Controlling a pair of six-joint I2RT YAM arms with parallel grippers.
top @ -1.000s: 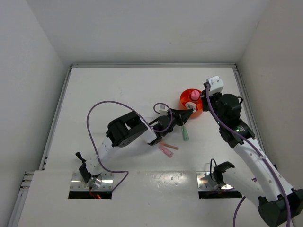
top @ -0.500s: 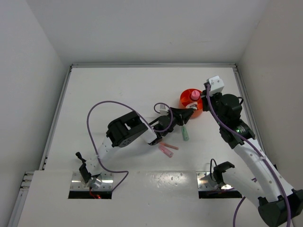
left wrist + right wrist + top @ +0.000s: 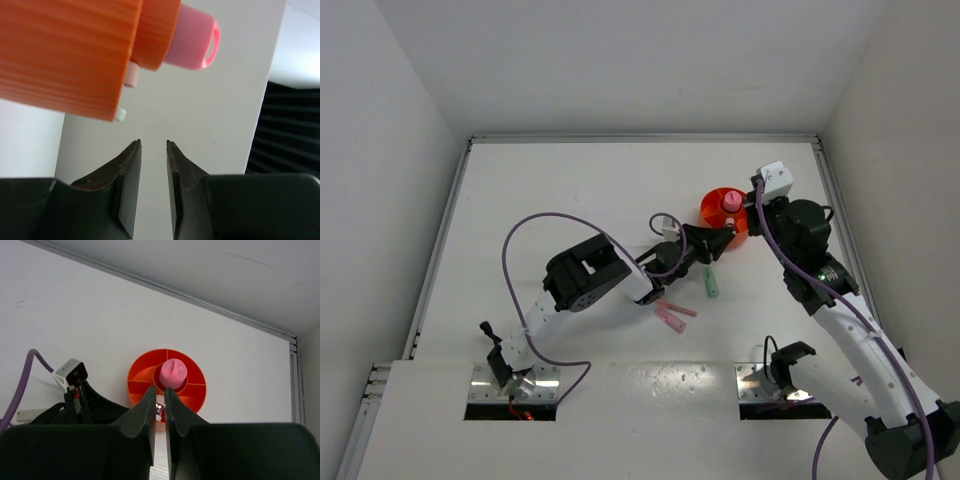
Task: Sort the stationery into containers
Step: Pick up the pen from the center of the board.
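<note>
White arms [image 3: 855,335] crowd the bowl [image 3: 708,210] from two sides, which is the main hazard. The right gripper [image 3: 159,390] hangs directly above the bowl and the left gripper [image 3: 153,142] sits just beside its near-left wall, so a careless swing could knock them together. The left fingers stand narrowly parted and empty; a nudge forward would likely shove the light bowl aside. The right fingers are almost closed. A pale speck shows at their tips, and I cannot tell whether it is pinched or lies in the bowl. If held, an off-centre release could drop it in the wrong compartment or bounce it off the pink tube [image 3: 729,203] standing in the bowl's middle. A green stick [image 3: 712,283] and pink sticks [image 3: 671,317] lie unsorted on the bowl's near side. Bare white walls [image 3: 620,70] close in behind and beside the bowl; under it, the table [image 3: 570,180] is plain white.
</note>
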